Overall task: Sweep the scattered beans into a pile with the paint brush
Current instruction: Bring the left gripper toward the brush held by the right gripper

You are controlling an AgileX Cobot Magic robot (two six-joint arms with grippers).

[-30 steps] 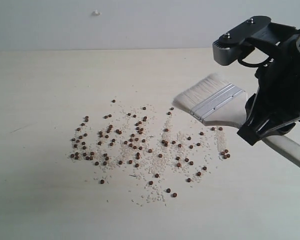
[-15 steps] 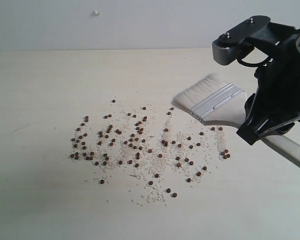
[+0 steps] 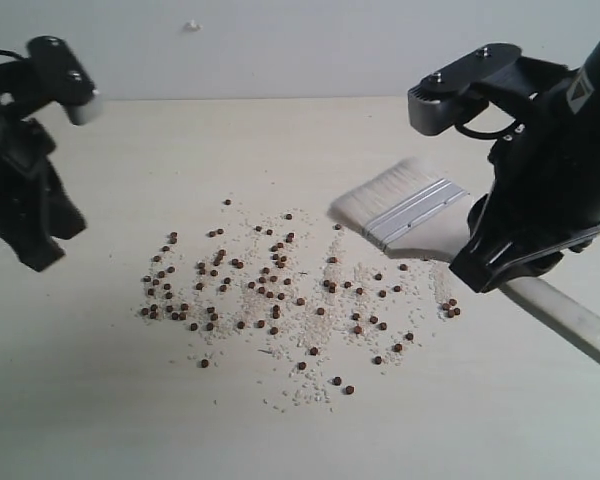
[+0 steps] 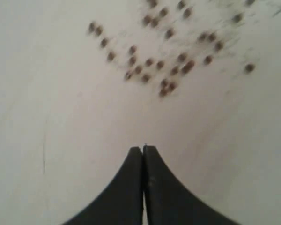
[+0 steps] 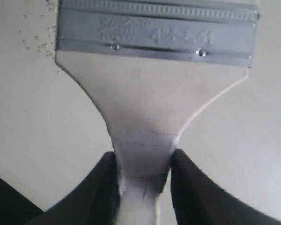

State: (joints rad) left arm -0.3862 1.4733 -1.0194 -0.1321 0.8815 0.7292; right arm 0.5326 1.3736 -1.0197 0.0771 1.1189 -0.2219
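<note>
While right gripper point(image 5: 143, 164) clamped light paint brush point(image 3: 412, 208) at handle neck, soft bristles seemed apt for roll-prone beans point(image 3: 270, 285); left gripper point(image 4: 143, 151) pressed together, empty.

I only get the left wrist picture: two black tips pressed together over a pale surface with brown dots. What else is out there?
Observer: Those dots are beans, scattered with tiny white grains across a table, not yet piled.
Operator: Will anything move them?
Observer: The right gripper is clamped on a paint brush, at the handle's neck.
Operator: Is the brush touching them?
Observer: Its bristles are at the spread's upper right edge in the exterior view; contact I cannot tell.
</note>
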